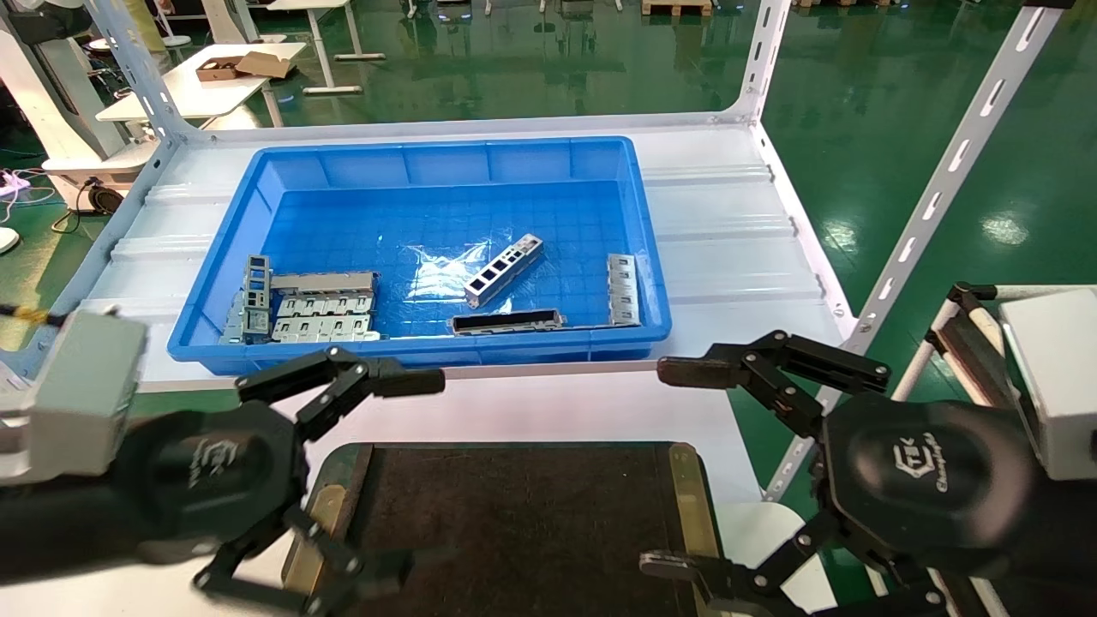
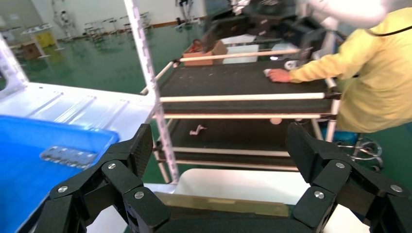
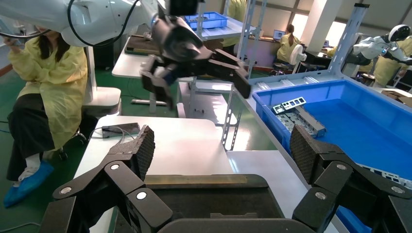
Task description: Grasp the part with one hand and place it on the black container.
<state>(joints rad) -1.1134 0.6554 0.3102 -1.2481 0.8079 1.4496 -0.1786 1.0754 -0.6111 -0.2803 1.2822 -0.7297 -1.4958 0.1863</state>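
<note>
**Two released claws above the tray, one part lying in the bin**

One blue bin (image 1: 420, 171) sat on the white tabletop (image 1: 728, 231), and one black container (image 1: 514, 523) lay in front of it, nearer the robot. Inside the bin, one part (image 1: 504, 270) lay alone near the middle of the floor, tilted diagonally. Just nearer than it rested one dark-centred frame strip (image 1: 507, 321). One slotted plate (image 1: 623, 290) lay by the bin's right wall, and a cluster of grey plates (image 1: 313, 306) filled the near left corner; their exact count could not be made out.

Two claws hovered apart from everything: the left claw (image 1: 390, 476) over the container's left edge, the right claw (image 1: 677, 467) over its right edge, both spread wide and gripping nothing.

The container's near edge was cut off by the head view, and the claws covered parts of its brass-coloured side strips (image 1: 686, 488).

The room had a glossy green floor (image 1: 857, 86), white slotted rack uprights, and a person in yellow (image 2: 374, 73) at a neighbouring rack.
</note>
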